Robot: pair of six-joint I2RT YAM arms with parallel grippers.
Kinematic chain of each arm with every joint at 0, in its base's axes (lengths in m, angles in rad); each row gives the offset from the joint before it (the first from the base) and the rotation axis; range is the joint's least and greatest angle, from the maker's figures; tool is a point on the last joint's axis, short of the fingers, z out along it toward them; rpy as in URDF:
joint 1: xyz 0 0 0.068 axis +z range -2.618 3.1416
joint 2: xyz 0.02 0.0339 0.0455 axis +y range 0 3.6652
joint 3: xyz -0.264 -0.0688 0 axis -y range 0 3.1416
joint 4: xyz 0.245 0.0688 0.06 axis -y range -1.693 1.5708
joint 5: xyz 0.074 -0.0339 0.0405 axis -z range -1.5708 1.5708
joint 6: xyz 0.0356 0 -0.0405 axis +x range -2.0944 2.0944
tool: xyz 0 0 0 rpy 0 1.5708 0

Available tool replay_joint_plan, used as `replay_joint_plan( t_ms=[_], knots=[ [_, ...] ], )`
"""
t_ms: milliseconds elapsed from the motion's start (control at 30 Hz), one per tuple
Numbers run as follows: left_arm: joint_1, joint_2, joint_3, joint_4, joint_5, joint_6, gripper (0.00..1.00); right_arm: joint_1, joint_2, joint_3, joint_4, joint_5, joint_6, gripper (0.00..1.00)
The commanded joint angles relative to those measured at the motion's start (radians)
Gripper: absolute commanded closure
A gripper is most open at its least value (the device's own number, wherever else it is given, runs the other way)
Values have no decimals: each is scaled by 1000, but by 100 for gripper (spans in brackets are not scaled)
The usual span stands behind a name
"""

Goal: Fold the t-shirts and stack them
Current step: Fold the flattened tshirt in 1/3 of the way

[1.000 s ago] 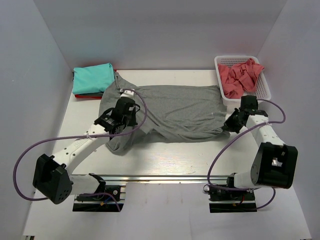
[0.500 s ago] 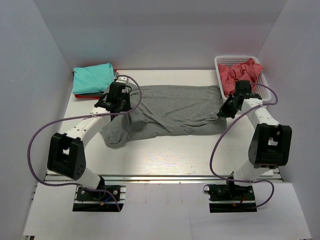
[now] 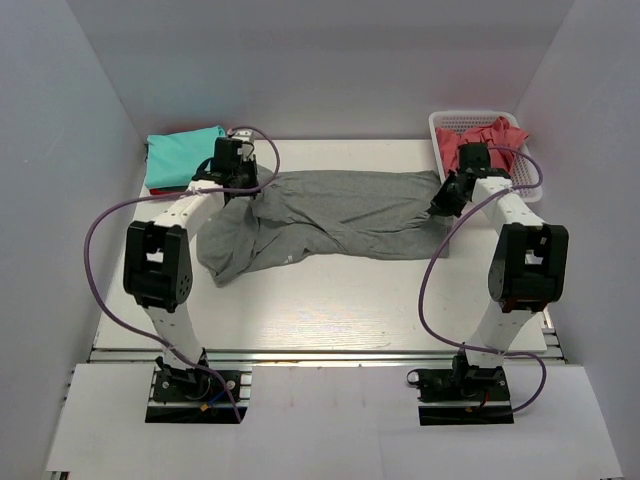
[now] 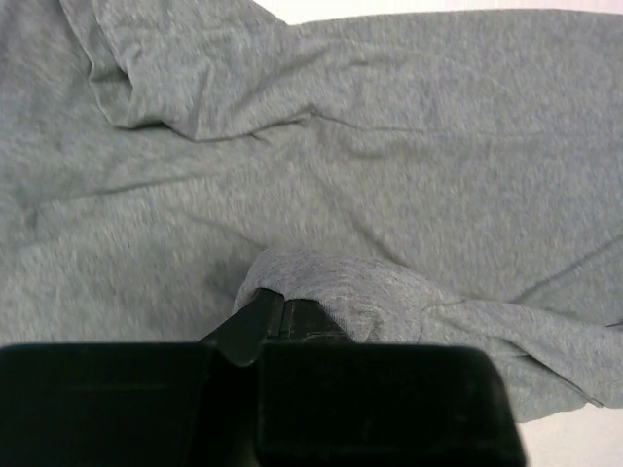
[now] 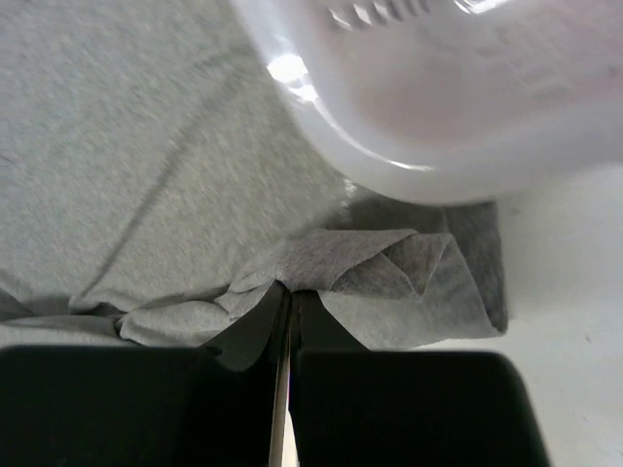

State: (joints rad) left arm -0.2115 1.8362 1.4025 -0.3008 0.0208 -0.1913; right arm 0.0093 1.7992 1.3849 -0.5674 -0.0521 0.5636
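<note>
High rear view facing down, wrist views close over shared grey t-shirt (image 3: 350,210)

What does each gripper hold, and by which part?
Both hold the grey t-shirt: left gripper a bunched fold at its left end, right gripper its right edge beside the basket.

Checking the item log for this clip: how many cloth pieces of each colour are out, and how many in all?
grey t-shirt: 1
teal t-shirt: 1
red cloth under the teal t-shirt: 1
coral-pink cloth bundle in the white mesh basket: 1
Total: 4
</note>
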Motion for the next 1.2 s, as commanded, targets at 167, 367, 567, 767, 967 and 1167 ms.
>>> replay_joint_plan(
  t_ms=[167,367,567,767,967,1167],
  knots=[
    [76,162,245,-67,149,32,72,38,75,134,37,26,-37,90],
    [98,308,470,-141,292,23,0,57,71,143,67,-12,-67,47],
    [107,232,442,-195,301,23,0,106,8,106,103,-54,-142,27],
    [73,-82,-6,-135,189,23,0,153,-118,-43,152,-25,-148,10],
    [43,-255,-282,-188,55,7,5,139,-150,-161,106,92,-111,10],
    [14,-213,-304,-179,54,62,26,116,-100,-178,74,94,-77,10]
  ],
)
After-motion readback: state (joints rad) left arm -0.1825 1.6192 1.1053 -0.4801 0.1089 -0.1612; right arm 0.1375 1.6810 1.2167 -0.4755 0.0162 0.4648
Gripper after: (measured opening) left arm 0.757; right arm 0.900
